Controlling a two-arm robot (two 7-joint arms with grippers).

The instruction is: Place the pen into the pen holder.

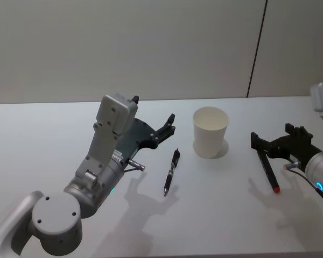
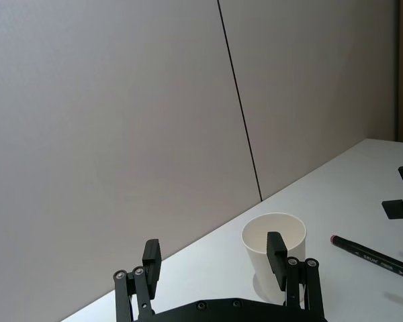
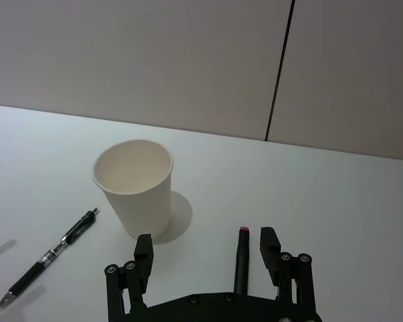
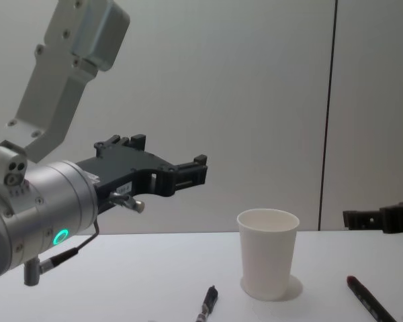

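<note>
A smooth, matte white worktop (image 1: pixel 54 140) runs back to a grey panelled wall (image 1: pixel 151 48) with one dark vertical seam. The pen holder, a plain white paper cup (image 1: pixel 210 134), is tapered with a rolled rim. It stands upright toward the far edge, mouth upward. Just left of it, nearer the front edge, a slim black click pen (image 1: pixel 171 172) with a pale band at mid-barrel lies flat, apart from the cup. Toward the right edge a black marker (image 1: pixel 269 171) with a red end also lies flat. The black, hard-edged right gripper (image 3: pixel 205 248) hovers over it, fingers spread wide with the marker between them. The left gripper (image 2: pixel 215 258) hangs raised above the worktop, left of the cup, fingers wide and holding nothing. Bare surface lies all round the cup.
</note>
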